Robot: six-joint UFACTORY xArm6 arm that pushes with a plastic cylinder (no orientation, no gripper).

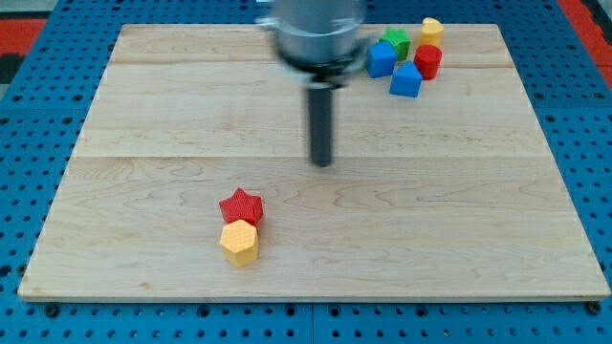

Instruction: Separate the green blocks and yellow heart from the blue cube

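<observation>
My tip (322, 162) rests on the board near its middle, well below and left of a cluster at the view's top right. That cluster holds a green block (395, 41), a blue triangle (381, 59), a blue cube (405, 80), a red block (427, 61) and a yellow heart (431, 30). The green block touches the blue cube; the red block sits just below the yellow heart and next to the blue triangle. The arm's body hides the board just left of the cluster.
A red star (241, 205) and a yellow hexagon block (239, 243) sit touching at the view's lower left of centre. The wooden board (143, 143) lies on a blue pegboard surface.
</observation>
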